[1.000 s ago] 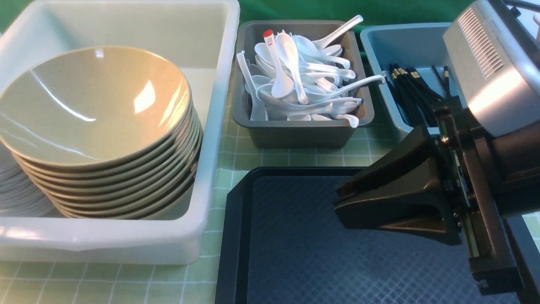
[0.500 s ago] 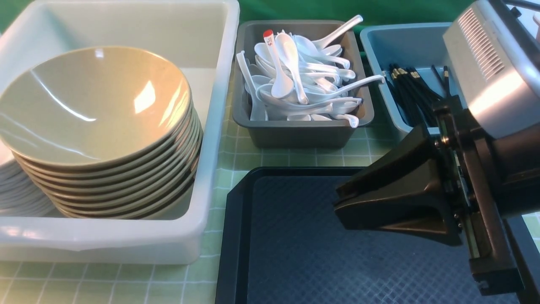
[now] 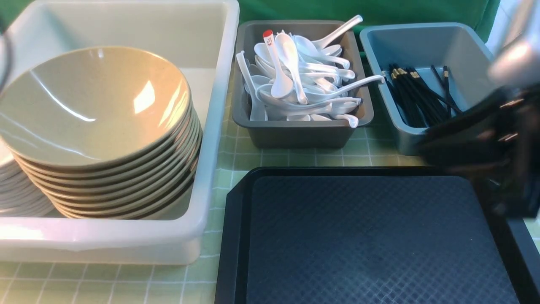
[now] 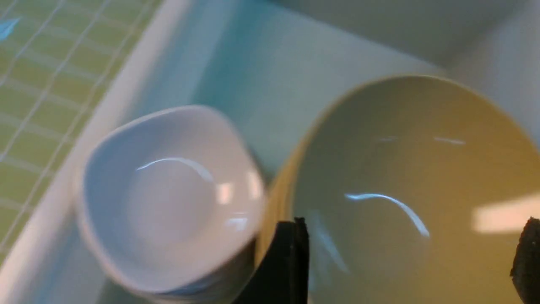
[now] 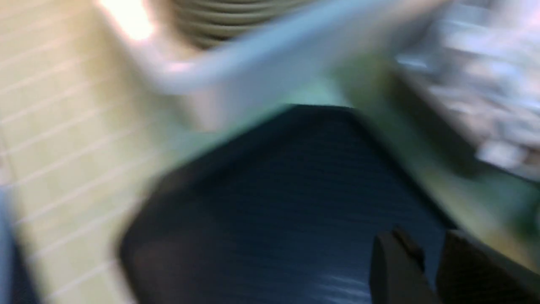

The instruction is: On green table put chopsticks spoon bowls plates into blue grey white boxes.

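My left gripper (image 4: 409, 264) is open, with nothing between its jaws, clear of the stacked olive-tan bowls (image 4: 413, 185) (image 3: 93, 105). A stack of white plates (image 4: 168, 202) (image 3: 17, 190) stands beside them, and both stacks are inside the white box (image 3: 215, 126). The red-tipped spoon (image 3: 274, 63) lies on the white spoons in the grey box (image 3: 295, 133). Black chopsticks (image 3: 415, 99) lie in the blue box (image 3: 422, 42). My right gripper (image 3: 424, 145) (image 5: 417, 257) is blurred at the black tray's far right corner. Its jaws stand a narrow gap apart and hold nothing.
The black textured tray (image 3: 367, 240) lies in front of the grey and blue boxes with nothing on it. Strips of green table (image 3: 295, 158) show between the boxes and the tray. A green backdrop (image 3: 337, 8) rises behind the boxes.
My right gripper has swung right and back, off the middle of the tray toward the blue box. The bowls, spoons and chopsticks have not moved.
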